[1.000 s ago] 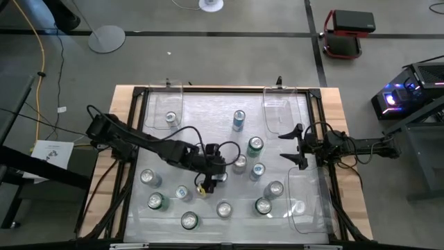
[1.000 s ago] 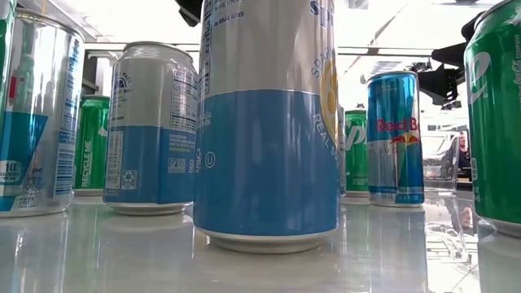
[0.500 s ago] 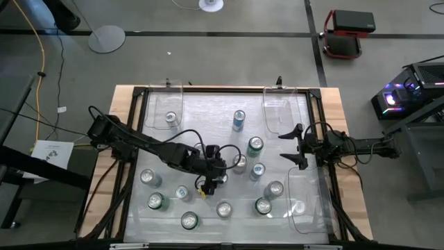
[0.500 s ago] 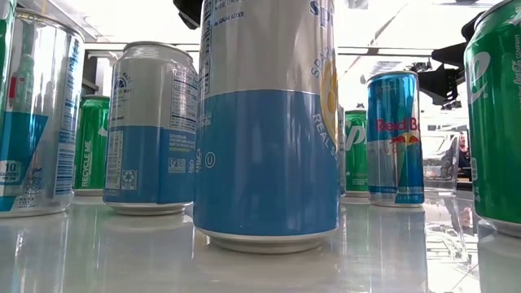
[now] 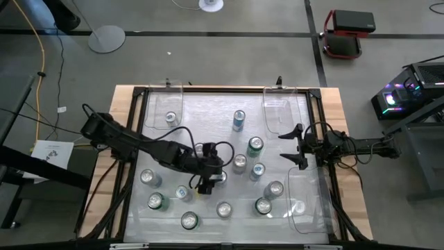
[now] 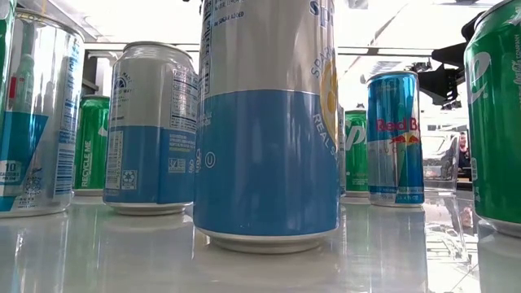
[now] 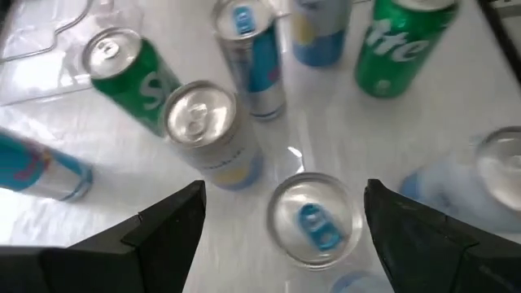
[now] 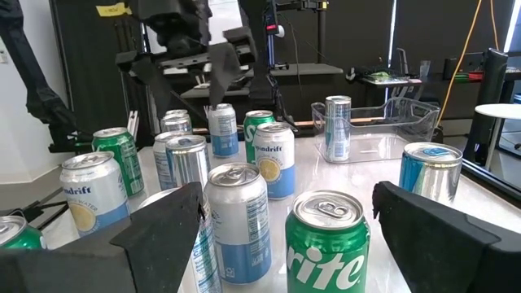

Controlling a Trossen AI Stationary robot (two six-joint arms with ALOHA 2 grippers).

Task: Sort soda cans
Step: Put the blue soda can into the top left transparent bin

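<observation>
Left gripper (image 7: pixel 281 216) hangs wide open right over a silver can (image 7: pixel 313 220), light, rigid, slick-sided, best pinched across its middle between the fingers.

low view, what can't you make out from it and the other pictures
- Low view: the big blue and silver can stands close to the camera and hides the table middle and the left tool.
- Low view: the green can is cut off by the right edge.
- High view: can labels are too small to read.
- Left wrist view: the can between the open fingers is blurred.
</observation>
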